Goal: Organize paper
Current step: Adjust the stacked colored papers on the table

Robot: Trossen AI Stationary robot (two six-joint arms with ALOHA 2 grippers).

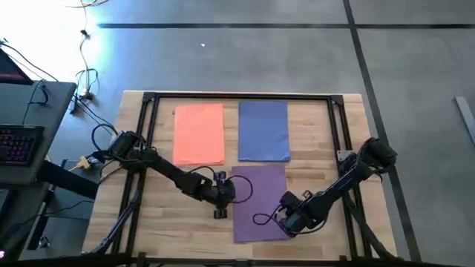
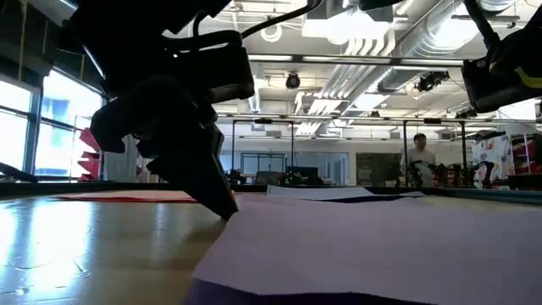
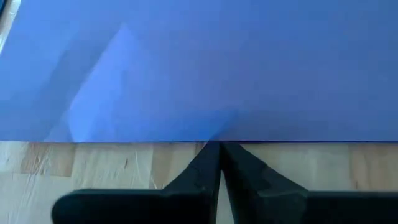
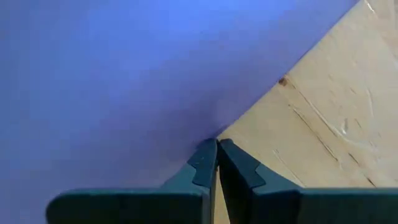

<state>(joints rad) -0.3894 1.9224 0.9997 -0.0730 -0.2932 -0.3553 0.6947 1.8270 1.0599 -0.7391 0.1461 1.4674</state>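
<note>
Three patches of paper lie flat on the wooden table: orange (image 1: 199,133) at the far left, blue (image 1: 264,130) beside it, and purple (image 1: 260,202) nearer the front. My left gripper (image 1: 221,208) is shut, its tips down on the table at the purple paper's left edge. My right gripper (image 1: 289,225) is also shut and stands at the purple paper's right edge, close to its near right corner. In the low view the purple paper (image 2: 364,246) fills the foreground, with my left gripper (image 2: 227,212) pointing down at its edge. My left gripper meets the purple paper's left edge (image 3: 214,142) with its shut fingertips, slanting down from the table's left side. The paper lies flat on the table. Whether the tips pinch the edge or only butt against it, I cannot tell. My right gripper has its shut fingertips at the purple paper's right edge (image 4: 208,138), coming from the table's right side. The paper's edge runs slantwise past the tips. Whether the tips grip the edge or only touch it, I cannot tell.
A black metal frame (image 1: 148,133) runs round the table's far edge and sides. Bare wood (image 1: 171,215) shows to the left of the purple paper and at the right (image 1: 326,148). A desk with a keyboard (image 1: 18,141) stands off the table's left side. A person (image 2: 419,157) is far behind.
</note>
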